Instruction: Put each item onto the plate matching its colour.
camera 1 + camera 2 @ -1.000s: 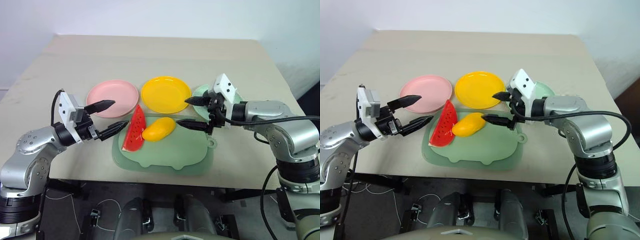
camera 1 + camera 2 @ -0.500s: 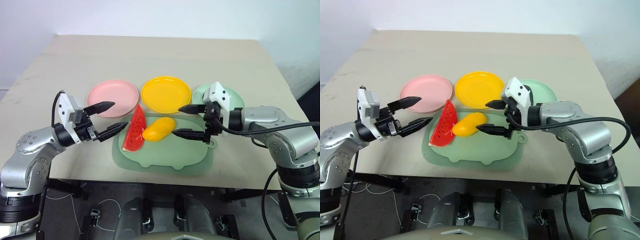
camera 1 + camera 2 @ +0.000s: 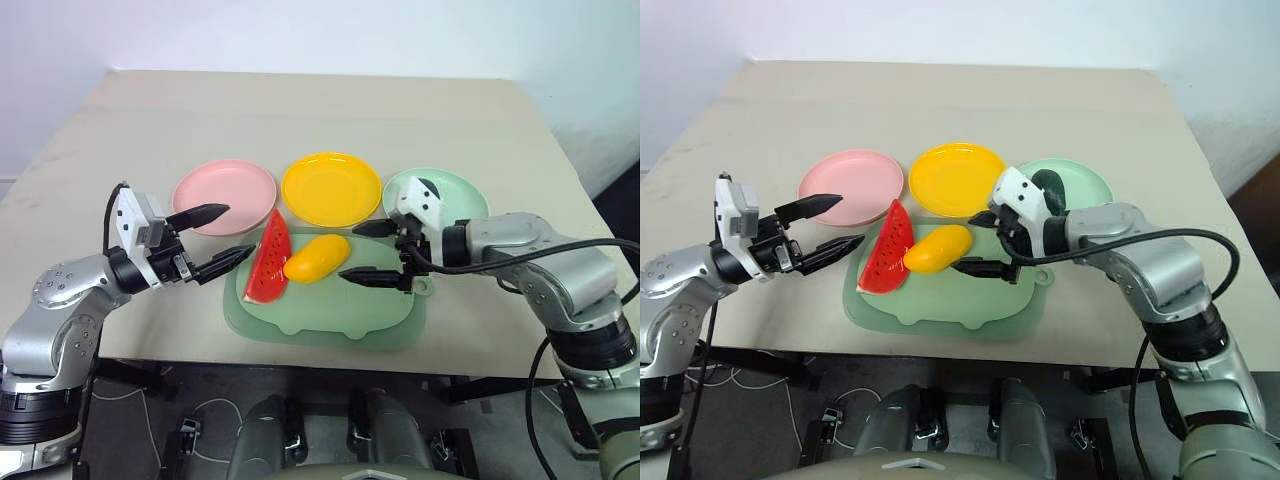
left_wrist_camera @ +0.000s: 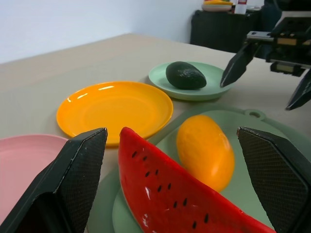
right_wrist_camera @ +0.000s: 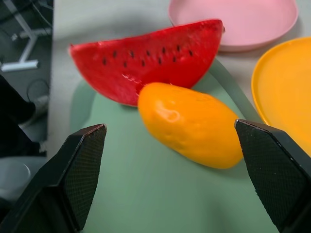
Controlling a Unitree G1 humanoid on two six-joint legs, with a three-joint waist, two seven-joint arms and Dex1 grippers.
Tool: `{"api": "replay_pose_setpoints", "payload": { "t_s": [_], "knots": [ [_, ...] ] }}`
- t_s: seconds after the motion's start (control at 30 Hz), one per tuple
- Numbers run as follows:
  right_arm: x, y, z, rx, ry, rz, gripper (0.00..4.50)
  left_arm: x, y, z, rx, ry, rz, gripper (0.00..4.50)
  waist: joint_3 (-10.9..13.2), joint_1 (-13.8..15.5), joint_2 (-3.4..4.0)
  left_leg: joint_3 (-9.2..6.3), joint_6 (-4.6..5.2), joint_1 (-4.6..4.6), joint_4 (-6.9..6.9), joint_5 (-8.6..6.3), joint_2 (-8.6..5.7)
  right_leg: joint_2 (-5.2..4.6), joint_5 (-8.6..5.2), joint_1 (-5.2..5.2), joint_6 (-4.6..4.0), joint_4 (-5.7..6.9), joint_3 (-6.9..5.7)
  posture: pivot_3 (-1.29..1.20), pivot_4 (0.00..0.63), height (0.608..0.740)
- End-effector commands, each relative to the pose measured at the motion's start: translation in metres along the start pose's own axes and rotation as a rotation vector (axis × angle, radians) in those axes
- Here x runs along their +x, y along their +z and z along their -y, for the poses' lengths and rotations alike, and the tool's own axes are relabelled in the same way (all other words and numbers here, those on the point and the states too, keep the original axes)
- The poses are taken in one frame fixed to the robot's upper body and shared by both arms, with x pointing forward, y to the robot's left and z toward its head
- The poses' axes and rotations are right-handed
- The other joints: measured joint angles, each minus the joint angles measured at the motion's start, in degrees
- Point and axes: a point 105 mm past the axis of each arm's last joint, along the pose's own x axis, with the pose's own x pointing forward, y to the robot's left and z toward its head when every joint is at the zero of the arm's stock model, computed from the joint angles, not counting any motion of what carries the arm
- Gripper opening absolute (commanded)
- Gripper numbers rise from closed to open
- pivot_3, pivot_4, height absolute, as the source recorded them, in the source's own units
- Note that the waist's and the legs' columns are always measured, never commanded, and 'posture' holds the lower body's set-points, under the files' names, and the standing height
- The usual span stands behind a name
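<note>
On the green mat (image 3: pixel 330 315) lie the red watermelon wedge (image 3: pixel 270 262) and, touching its right side, the yellow-orange mango (image 3: pixel 317 258). The dark green avocado (image 3: pixel 1048 187) sits on the mint green plate (image 3: pixel 455 188). The pink plate (image 3: pixel 225 196) and the yellow plate (image 3: pixel 331 188) hold nothing. My right gripper (image 3: pixel 348 252) is open, pointing left, its fingers straddling the mango's right end without touching it. My left gripper (image 3: pixel 240 229) hangs open just left of the watermelon, over the pink plate's near edge.
The three plates stand in a row behind the mat on a beige table (image 3: pixel 300 110). The mat's small tab (image 3: pixel 425 288) lies under my right wrist. The table's front edge runs just below the mat.
My right gripper has moved left and down from over the green plate to the mango's right end, uncovering the avocado. The left arm has stayed still.
</note>
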Motion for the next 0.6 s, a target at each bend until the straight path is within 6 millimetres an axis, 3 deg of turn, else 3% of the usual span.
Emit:
{"api": "replay_pose_setpoints", "payload": {
  "t_s": [0.03,0.6],
  "knots": [
    [-0.003,0.002,0.004,-0.035,-0.015,-0.026,4.49,0.001,0.009,0.0,0.042,0.0,0.029,4.5,0.0,0.11,-0.01,0.0,0.0,0.0,0.0,0.0,0.0,0.0,0.0,0.0,0.0,0.0,-0.01,0.0,0.15,0.696],
    [0.032,0.008,0.016,-0.453,0.237,-0.062,4.49,-0.003,0.006,0.005,0.026,0.002,0.03,4.5,0.0,-0.18,0.0,0.02,0.0,0.01,0.0,0.0,0.0,0.04,0.09,0.02,0.17,0.02,-0.02,0.0,0.15,0.696]
  ]
}}
